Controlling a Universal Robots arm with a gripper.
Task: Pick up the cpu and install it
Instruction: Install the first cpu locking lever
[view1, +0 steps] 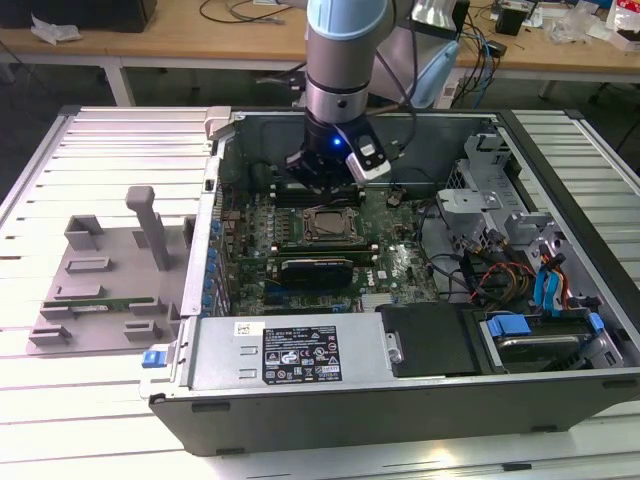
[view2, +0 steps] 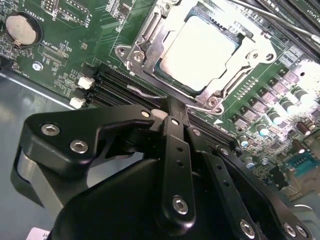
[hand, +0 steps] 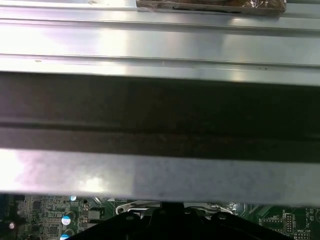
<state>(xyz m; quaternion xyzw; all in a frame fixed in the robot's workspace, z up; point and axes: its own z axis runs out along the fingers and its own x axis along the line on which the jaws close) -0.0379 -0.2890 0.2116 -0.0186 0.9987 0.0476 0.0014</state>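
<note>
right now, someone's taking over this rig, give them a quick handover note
Gripper: low inside the pc case, just beside the socket; holds nothing that can be seen, fingers fully shut.
Cpu: already lying flat in the socket on the motherboard, silvery lid up.
Done: cpu picked and placed.
Left: whether the socket's metal frame is latched over the cpu cannot be told; check it.

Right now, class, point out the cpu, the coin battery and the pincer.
cpu (view2: 202, 47): second wrist view, middle of its silvery lid.
coin battery (view2: 22, 26): second wrist view, its round face.
pincer (view2: 172, 112): second wrist view, at its black tips.
</note>
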